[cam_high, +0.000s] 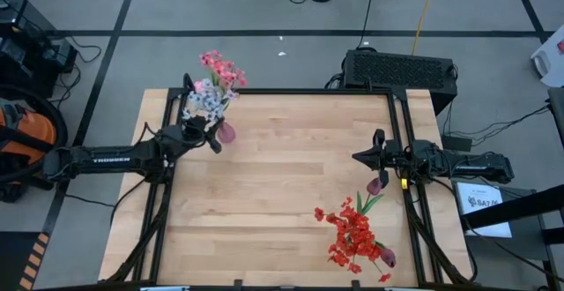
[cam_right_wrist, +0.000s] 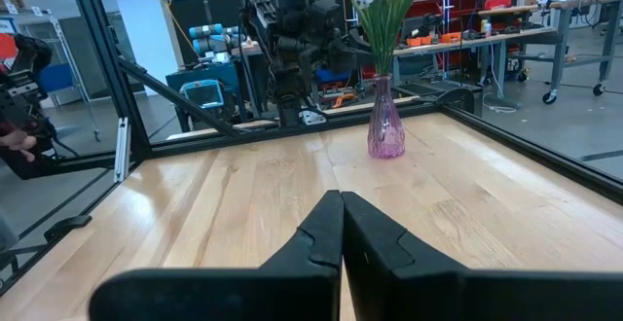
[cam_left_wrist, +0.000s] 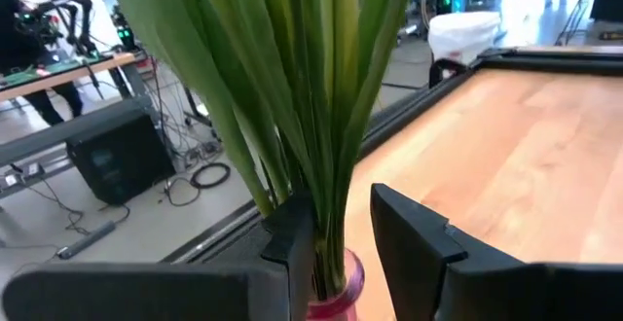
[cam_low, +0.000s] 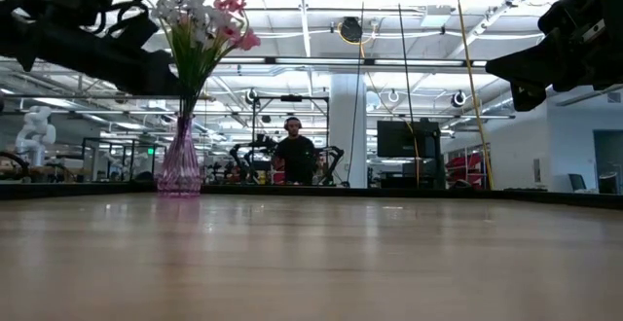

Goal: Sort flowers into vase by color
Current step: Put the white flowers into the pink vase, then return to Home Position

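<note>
Translucent pink-purple glass forms the small bulbous vase (cam_high: 226,133) near the table's far-left corner, narrow-necked and upright on the pale, smooth wooden tabletop (cam_high: 282,194). From it rise long green stems (cam_left_wrist: 292,88) topped with a pink cluster (cam_high: 221,68) and a pale blue-white bunch (cam_high: 204,102). The left gripper (cam_high: 210,133) sits right at the vase: its two dark, angular fingers (cam_left_wrist: 414,243) stand partly open around the stems just above the neck, one finger against them, the other apart with a gap.

Towards the near-right corner, a spray of red flowers (cam_high: 354,236) stands up above the wood, with a dark maroon tulip (cam_high: 375,186) at its far end and another (cam_high: 387,257) beside its near end. The right gripper (cam_high: 374,156) hovers by the table's right edge, just beyond the far tulip, its matte black fingers (cam_right_wrist: 375,233) pressed together on nothing.
</note>
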Controlling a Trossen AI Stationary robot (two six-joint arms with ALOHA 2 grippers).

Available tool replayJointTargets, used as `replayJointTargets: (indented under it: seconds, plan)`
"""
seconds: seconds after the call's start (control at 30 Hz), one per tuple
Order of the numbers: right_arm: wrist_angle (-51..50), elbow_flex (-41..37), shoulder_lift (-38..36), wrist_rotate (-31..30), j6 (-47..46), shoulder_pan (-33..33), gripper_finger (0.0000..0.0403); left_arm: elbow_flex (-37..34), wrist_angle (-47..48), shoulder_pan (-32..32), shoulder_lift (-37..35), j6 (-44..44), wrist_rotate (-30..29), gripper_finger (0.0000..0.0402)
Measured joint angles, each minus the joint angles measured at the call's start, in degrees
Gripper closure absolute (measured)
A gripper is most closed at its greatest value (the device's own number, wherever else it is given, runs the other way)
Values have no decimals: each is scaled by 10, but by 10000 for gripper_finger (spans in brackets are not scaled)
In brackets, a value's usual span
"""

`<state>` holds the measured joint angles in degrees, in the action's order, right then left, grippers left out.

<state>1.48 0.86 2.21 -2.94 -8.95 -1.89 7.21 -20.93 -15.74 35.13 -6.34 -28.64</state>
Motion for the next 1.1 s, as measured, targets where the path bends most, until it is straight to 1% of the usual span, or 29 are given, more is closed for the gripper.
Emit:
replayJointTargets:
  seconds: [0.13,0.27,0.4,0.77,0.97,1.1]
  plan:
    - [0,0,0,0,0,0,403,26,37,11,-2,0,0,292]
    - [0,0,0,0,0,0,403,53,103,21,-9,1,0,292]
    - [0,0,0,0,0,0,403,73,156,26,-18,24,-4,292]
    - [0,0,0,0,0,0,403,81,218,28,-71,72,-1,292]
    - [0,0,0,0,0,0,403,81,285,28,-109,106,42,292]
    - [0,0,0,0,0,0,403,81,309,28,-132,106,101,292]
